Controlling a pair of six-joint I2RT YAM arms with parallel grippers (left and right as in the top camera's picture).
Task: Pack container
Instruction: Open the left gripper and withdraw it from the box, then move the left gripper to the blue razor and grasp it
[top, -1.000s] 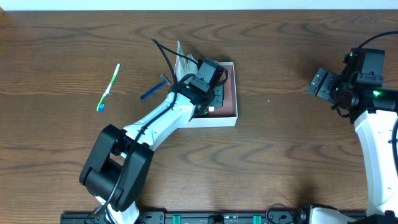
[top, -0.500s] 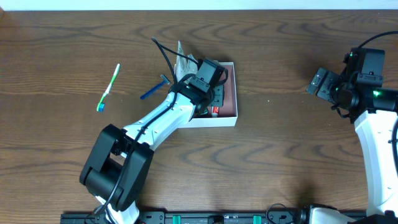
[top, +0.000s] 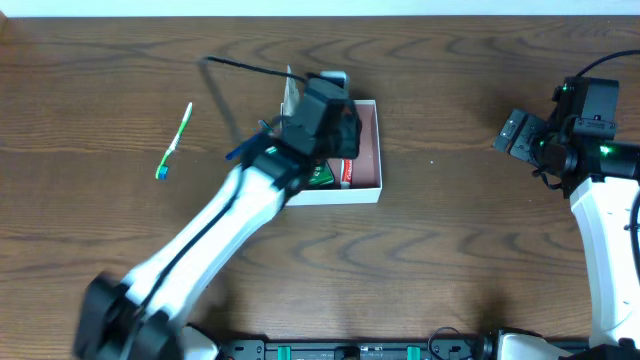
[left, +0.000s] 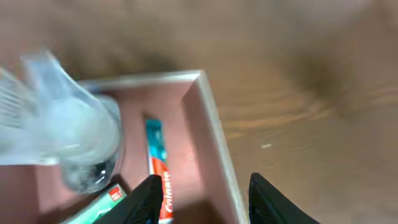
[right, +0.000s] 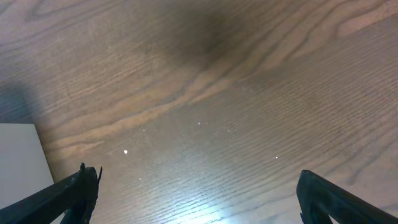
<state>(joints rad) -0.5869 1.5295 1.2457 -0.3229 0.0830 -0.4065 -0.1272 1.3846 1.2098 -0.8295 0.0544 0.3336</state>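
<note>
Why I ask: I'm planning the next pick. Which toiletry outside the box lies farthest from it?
The green-and-white toothbrush, lying alone well left of the box. The blue razor lies close by the box's left wall.

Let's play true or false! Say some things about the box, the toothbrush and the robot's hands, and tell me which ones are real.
1. The toothbrush lies inside the container. False: it lies on the table, left of the container.
2. A toothpaste tube lies in the container. True.
3. The right gripper holds a razor. False: it is open and empty.
4. The left gripper is open above the container. True.
</note>
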